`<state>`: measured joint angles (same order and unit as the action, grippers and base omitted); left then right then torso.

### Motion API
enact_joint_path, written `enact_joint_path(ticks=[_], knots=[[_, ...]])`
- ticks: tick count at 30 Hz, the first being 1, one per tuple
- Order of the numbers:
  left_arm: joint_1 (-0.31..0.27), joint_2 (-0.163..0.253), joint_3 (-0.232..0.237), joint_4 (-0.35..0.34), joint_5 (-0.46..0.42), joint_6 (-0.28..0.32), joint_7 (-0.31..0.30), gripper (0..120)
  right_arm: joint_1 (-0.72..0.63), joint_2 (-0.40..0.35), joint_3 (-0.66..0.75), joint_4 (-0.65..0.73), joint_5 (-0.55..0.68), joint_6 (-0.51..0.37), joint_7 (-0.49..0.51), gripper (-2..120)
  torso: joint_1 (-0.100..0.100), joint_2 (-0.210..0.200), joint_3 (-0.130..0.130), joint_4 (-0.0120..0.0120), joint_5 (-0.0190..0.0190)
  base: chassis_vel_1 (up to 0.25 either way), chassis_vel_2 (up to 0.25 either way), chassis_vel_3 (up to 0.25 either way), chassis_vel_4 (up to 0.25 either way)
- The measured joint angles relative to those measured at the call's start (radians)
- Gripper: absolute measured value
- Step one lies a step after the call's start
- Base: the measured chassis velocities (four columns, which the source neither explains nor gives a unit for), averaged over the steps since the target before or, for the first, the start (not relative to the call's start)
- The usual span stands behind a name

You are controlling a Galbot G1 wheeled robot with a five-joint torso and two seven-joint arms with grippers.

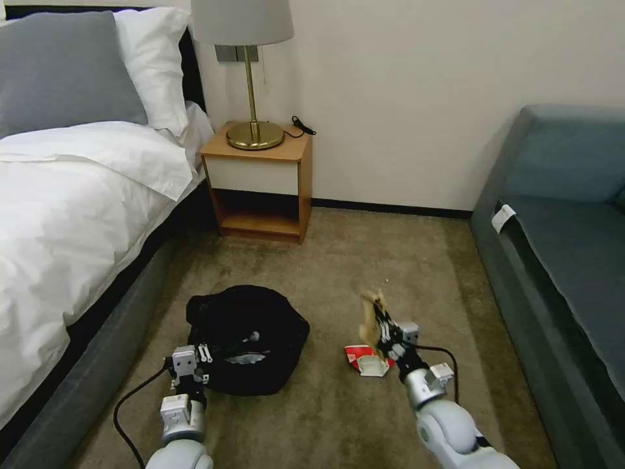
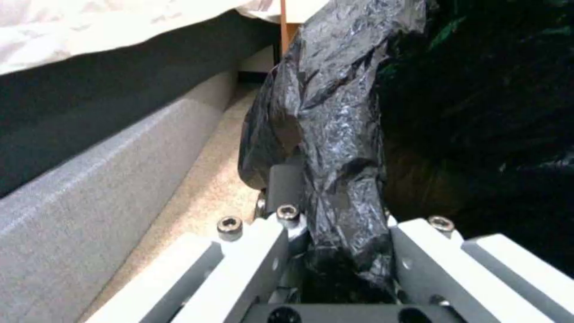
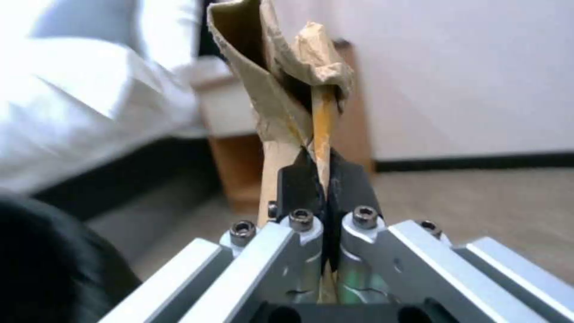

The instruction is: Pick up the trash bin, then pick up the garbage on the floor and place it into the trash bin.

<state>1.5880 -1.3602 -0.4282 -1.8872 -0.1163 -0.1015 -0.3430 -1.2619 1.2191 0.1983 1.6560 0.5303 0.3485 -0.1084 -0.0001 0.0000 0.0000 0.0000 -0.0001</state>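
The trash bin (image 1: 250, 335), covered by its crinkled black bag (image 2: 341, 134), is low over the carpet in front of me, left of centre. My left gripper (image 1: 195, 360) is shut on the bin's left rim, with bag plastic pinched between its fingers (image 2: 286, 184). My right gripper (image 1: 385, 331) is to the right of the bin, raised off the floor and shut on a tan crumpled scrap (image 1: 374, 311) of garbage, which stands up out of the jaws (image 3: 281, 89). A red-and-white crumpled packet (image 1: 364, 359) lies on the carpet just below that gripper.
A bed with white linen (image 1: 71, 215) runs along the left, its grey base close to the bin. A wooden nightstand (image 1: 260, 189) with a brass lamp (image 1: 250, 78) stands at the back wall. A grey-blue sofa (image 1: 566, 247) lines the right side. Tan carpet (image 1: 364, 260) lies between them.
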Motion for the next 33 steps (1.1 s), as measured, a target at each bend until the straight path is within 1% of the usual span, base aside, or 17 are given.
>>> enact_joint_path(ticks=[2,3,6,7,8,10,11,12,14,19,21,23,24,25,26,28,33], knots=[[0.01,-0.003,0.012,-0.004,0.007,0.0,0.0,3,0.009,0.025,0.009,0.002,0.024,0.025,-0.1,0,0.0,0.0,0.0,0.0,0.0,0.0,0.0,0.0,0.0],[0.01,-0.003,0.012,-0.004,0.007,0.0,0.0,3,0.009,0.025,0.009,0.002,0.024,0.025,-0.1,0,0.0,0.0,0.0,0.0,0.0,0.0,0.0,0.0,0.0],[0.018,-0.011,0.022,-0.005,0.025,-0.001,0.0,3,0.013,0.055,0.015,-0.004,0.086,0.04,-0.235,0,0.0,0.0,0.0,0.0,0.0001,0.0,0.0,0.0,0.0],[0.018,-0.011,0.022,-0.005,0.025,-0.001,0.0,3,0.013,0.055,0.015,-0.004,0.086,0.04,-0.235,0,0.0,0.0,0.0,0.0,0.0001,0.0,0.0,0.0,0.0],[0.018,-0.012,0.025,-0.004,0.031,-0.002,0.0,3,0.01,0.061,0.011,0.002,0.125,0.039,-0.29,0,0.0,0.0,0.0,0.0,0.0002,0.0,0.0,0.0,0.0],[0.018,-0.018,0.032,-0.004,0.043,-0.002,0.0,3,0.003,0.06,-0.007,0.024,0.194,0.016,-0.392,0,0.0,0.0,0.0,-0.0001,0.0001,0.0,0.0,0.0,0.0],[0.018,-0.018,0.032,-0.004,0.043,-0.002,0.0,3,0.003,0.06,-0.007,0.024,0.194,0.016,-0.392,0,0.0,0.0,0.0,-0.0001,0.0001,0.0,0.0,0.0,0.0],[0.018,-0.024,0.035,-0.004,0.049,-0.002,0.0,3,0.003,0.057,-0.016,0.03,0.213,0.005,-0.43,0,0.0,0.0,0.0,-0.0001,0.0001,0.0,0.0,0.0,0.0],[0.018,-0.035,0.042,-0.008,0.061,-0.001,0.0,3,0.01,0.042,-0.042,0.035,0.263,-0.03,-0.542,0,0.0,0.0,0.0,0.0,0.0,0.0,0.0,0.0,0.0],[0.017,-0.042,0.048,-0.012,0.071,0.002,0.001,3,0.025,0.023,-0.073,0.034,0.287,-0.052,-0.601,0,0.0,0.0,0.0,-0.0001,0.0001,0.0,0.0,0.0,0.0],[0.017,-0.045,0.053,-0.014,0.079,0.005,0.001,3,0.049,-0.01,-0.111,0.018,0.301,-0.069,-0.645,0,0.0,0.0,0.0,-0.0001,0.0002,0.0,0.0,0.0,0.0],[0.017,-0.045,0.054,-0.014,0.08,0.006,0.001,3,0.056,-0.019,-0.12,0.011,0.301,-0.072,-0.652,0,0.0,0.0,0.0,-0.0001,0.0001,0.0,0.0,0.0,0.0],[0.018,-0.046,0.055,-0.016,0.081,0.009,0.001,3,0.082,-0.041,-0.147,-0.017,0.297,-0.076,-0.666,0,0.0,0.0,0.0,-0.0001,0.0002,0.0,0.0,0.0,0.0],[0.018,-0.046,0.055,-0.016,0.081,0.009,0.001,3,0.082,-0.041,-0.147,-0.017,0.297,-0.076,-0.666,0,0.0,0.0,0.0,-0.0001,0.0002,0.0,0.0,0.0,0.0],[0.019,-0.049,0.055,-0.016,0.082,0.011,0.003,3,0.112,-0.054,-0.173,-0.055,0.29,-0.078,-0.671,0,0.0,0.0,0.0,-0.0001,0.0001,0.0,0.0,0.0,0.0],[0.021,-0.056,0.054,-0.016,0.085,0.015,0.003,3,0.156,-0.05,-0.207,-0.115,0.281,-0.079,-0.673,0,0.0,0.0,0.0,0.0,0.0001,0.0,0.0,0.0,0.0],[0.018,-0.069,0.056,-0.019,0.094,0.023,0.003,3,0.211,-0.024,-0.248,-0.184,0.248,-0.072,-0.654,0,0.0,0.0,0.0,0.0,0.0001,0.0,0.0,0.0,0.0]])
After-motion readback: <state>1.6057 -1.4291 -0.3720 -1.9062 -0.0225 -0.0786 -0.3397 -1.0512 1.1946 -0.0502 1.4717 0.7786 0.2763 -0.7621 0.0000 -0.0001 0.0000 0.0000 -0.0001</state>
